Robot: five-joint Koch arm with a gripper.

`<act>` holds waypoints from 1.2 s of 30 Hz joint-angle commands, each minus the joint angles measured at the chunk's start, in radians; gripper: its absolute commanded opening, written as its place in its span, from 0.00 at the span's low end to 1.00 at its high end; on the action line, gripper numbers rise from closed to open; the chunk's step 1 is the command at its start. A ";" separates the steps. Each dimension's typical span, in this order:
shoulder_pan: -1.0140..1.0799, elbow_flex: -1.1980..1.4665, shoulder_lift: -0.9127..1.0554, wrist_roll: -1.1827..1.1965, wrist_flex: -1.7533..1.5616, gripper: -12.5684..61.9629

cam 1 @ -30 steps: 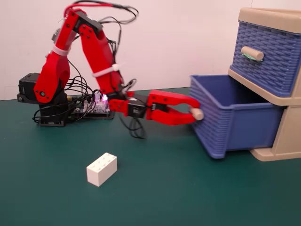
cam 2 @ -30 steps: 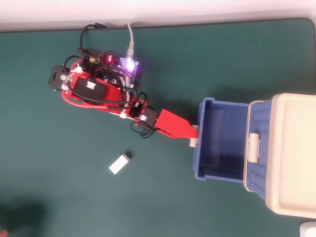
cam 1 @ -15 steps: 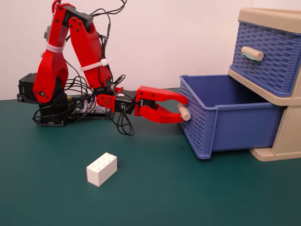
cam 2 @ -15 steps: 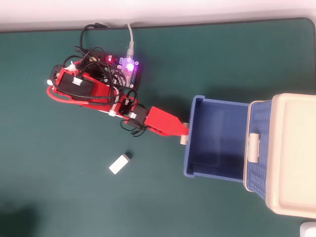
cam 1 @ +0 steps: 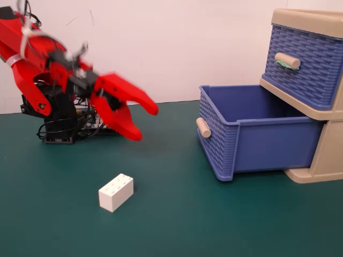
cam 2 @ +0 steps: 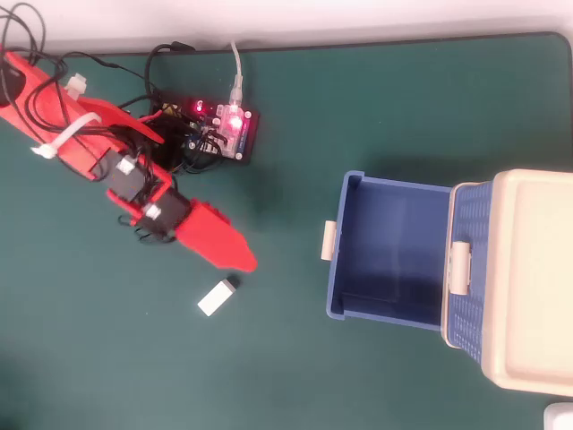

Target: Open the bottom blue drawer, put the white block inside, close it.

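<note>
A red hobby arm (cam 1: 37, 59) hangs above a green table (cam 1: 177, 214) with its jaws spread wide and empty, the gripper (cam 1: 146, 122) poised in the air well to the left of the cabinet (cam 1: 321, 155) in the fixed view. The bottom blue drawer (cam 1: 252, 136) stands pulled far out of the beige frame, its plain beige handle (cam 1: 203, 127) facing the arm and its interior bare in the overhead view (cam 2: 394, 246). The white block (cam 1: 116, 192) lies studs-up on the table in front of the arm, apart from the drawer; from overhead the block (cam 2: 217, 297) sits just below the gripper's red tip (cam 2: 243, 262), near it but not touching so far as can be told (the arm is blurred in the fixed view). Above the open drawer, the upper blue drawer (cam 1: 303, 61) sits shut, a green smear on its handle (cam 1: 286, 60). Behind the arm, a lit circuit board (cam 2: 228, 130) glows red and pink amid black cables (cam 2: 170, 54) at the table's far edge.
</note>
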 commanded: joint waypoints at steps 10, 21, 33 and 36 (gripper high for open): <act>0.265 -0.543 -0.301 -0.160 0.808 0.63; 0.359 -0.574 -0.558 -0.296 0.621 0.62; 0.359 -0.696 -0.799 -0.245 0.609 0.63; 0.357 -0.687 -0.811 -0.247 0.611 0.63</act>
